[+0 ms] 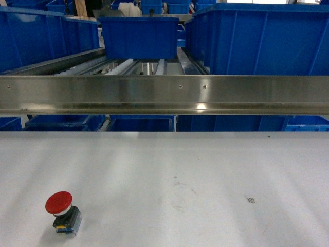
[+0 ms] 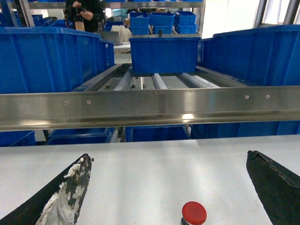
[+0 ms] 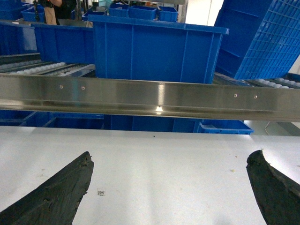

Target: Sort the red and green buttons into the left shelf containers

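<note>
The red button [image 1: 60, 206], a wide red mushroom cap on a dark block body, stands on the white table [image 1: 195, 164] near its front left. In the left wrist view the red button [image 2: 193, 213] shows at the bottom edge, between and below the tips of my open left gripper [image 2: 168, 159], touching neither finger. My right gripper [image 3: 171, 157] is open over bare table with nothing between its fingers. Neither gripper shows in the head view. A large blue tub [image 1: 46, 36] sits on the left of the shelf, also the tub [image 2: 51, 58] in the left wrist view. The green button is out of view.
A steel rail [image 1: 164, 95] runs across the shelf front, behind the table. Behind it a smaller blue bin [image 1: 139, 36] sits on rollers in the middle and a big blue tub [image 1: 262, 38] on the right. A tiny square marker [image 1: 251, 199] lies on the table. A person [image 2: 86, 11] stands far back.
</note>
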Motion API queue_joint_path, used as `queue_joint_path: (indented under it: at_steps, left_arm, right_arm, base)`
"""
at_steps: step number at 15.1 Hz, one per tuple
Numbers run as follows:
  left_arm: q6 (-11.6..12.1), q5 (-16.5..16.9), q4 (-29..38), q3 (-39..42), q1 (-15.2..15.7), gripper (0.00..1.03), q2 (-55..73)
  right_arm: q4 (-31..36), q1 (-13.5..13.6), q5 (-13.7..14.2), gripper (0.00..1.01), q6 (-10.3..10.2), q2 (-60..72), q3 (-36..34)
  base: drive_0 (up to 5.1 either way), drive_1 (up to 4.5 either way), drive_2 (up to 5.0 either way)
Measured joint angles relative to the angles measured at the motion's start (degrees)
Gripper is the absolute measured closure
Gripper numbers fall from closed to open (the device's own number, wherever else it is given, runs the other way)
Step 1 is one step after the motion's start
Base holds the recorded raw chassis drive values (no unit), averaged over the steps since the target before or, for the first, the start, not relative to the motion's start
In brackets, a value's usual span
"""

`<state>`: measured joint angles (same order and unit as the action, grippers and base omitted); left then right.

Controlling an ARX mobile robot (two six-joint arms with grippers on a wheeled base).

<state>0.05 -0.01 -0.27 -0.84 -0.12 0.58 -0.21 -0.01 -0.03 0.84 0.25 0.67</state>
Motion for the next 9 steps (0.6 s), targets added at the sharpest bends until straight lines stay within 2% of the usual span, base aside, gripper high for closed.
queue_joint_path:
  at_steps: [9]
  left_arm:
    - [0.0, 0.0, 0.0, 0.0, 0.0, 0.05, 0.0]
  right_arm:
    - [0.0, 0.0, 0.0, 0.03, 0.0, 0.0, 0.0]
  base:
    - [0.0, 0.00, 0.0]
